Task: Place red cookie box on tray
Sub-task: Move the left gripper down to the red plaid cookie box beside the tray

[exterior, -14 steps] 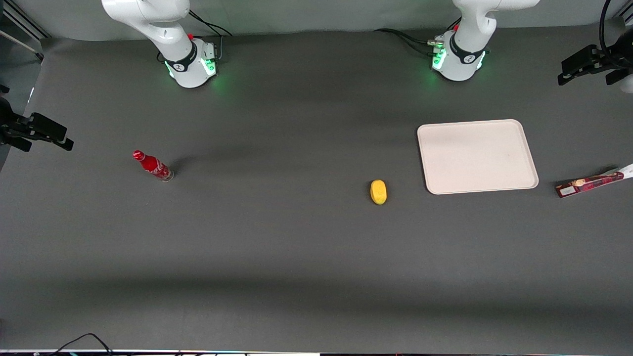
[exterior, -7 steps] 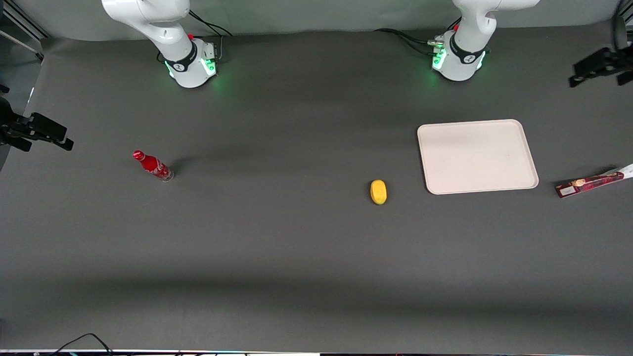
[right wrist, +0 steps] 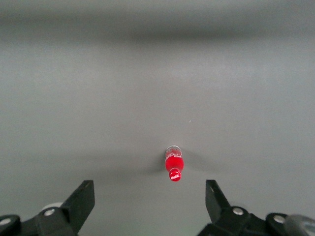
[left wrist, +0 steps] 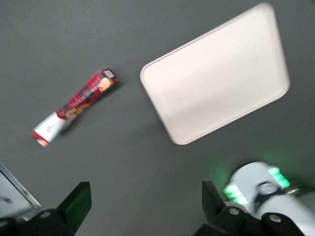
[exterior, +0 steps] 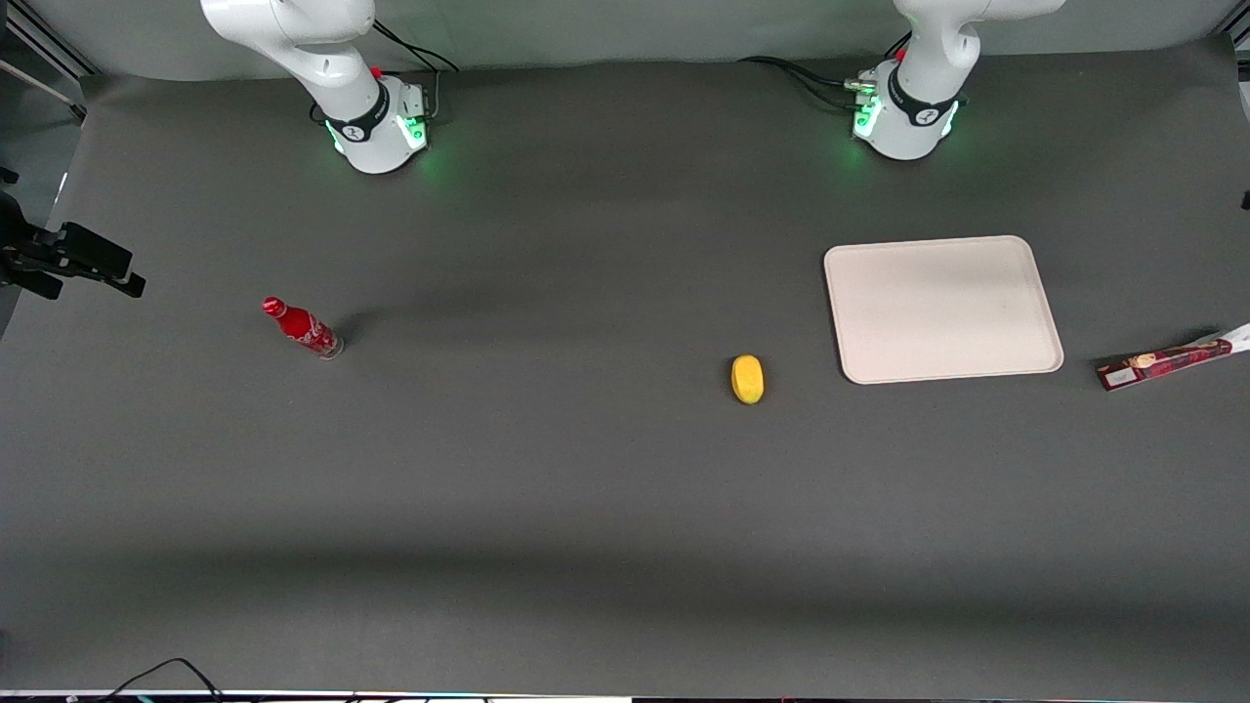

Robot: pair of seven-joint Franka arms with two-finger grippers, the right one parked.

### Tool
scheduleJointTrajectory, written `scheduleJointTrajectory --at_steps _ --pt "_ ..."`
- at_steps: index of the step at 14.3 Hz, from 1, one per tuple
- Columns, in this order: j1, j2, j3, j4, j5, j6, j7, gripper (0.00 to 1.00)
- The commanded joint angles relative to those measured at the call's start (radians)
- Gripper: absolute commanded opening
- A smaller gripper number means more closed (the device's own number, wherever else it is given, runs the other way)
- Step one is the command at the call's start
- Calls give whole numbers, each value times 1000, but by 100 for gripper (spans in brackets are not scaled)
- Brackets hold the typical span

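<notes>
The red cookie box point(exterior: 1164, 362) lies flat on the dark matte desk point(exterior: 547, 488) at the working arm's end, a long slim tartan carton with a white label panel point(left wrist: 48, 127) at one end and cookie pictures along its side. It sits near the tray point(exterior: 942, 308) but apart from it, with a strip of bare desk between them. The tray is a smooth, pale beige rectangle with rounded corners and a low raised rim, nothing on it. The end effector point(left wrist: 142, 206) hangs high above the desk, looking down on both box and tray, its two dark fingers point(left wrist: 76, 201) spread wide with nothing between them. A small yellow oval object point(exterior: 747, 378) lies near the tray's other side. A red bottle point(exterior: 301, 327) stands toward the parked arm's end.
</notes>
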Motion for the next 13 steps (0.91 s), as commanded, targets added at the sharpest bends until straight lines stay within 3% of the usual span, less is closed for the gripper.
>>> scheduleJointTrajectory --at_steps 1,6,10,12,13 --pt "-3 186 84 24 -10 130 316 100" --pt "29 424 138 -39 -175 414 658 100" --pt "60 600 150 -40 -382 506 908 100" --pt "60 637 164 -60 -419 552 956 100" --pt "60 636 164 -94 -438 596 965 89"
